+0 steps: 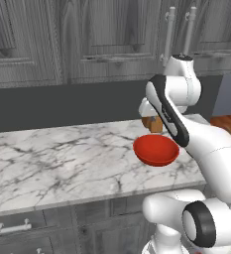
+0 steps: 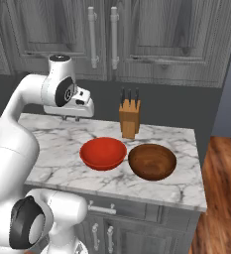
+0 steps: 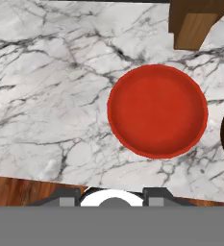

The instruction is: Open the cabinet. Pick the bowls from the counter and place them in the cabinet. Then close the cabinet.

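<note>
Right base view, going left to right: the white arm bends up from the lower left, and its hand [image 2: 73, 117] hangs above the marble counter [image 2: 176, 184], apart from it. Whether its fingers are spread or closed I cannot tell, since the hand's body hides them; nothing can be seen in them. Right of the hand, the red bowl [image 2: 103, 153] sits on the counter near its front edge, with the wooden bowl [image 2: 152, 161] just beside it. A tan knife block [image 2: 129, 118] stands behind the two bowls. Above, the dark grey wall cabinet [image 2: 151, 34] has both doors closed, its silver bar handles [image 2: 92, 37] side by side.
</note>
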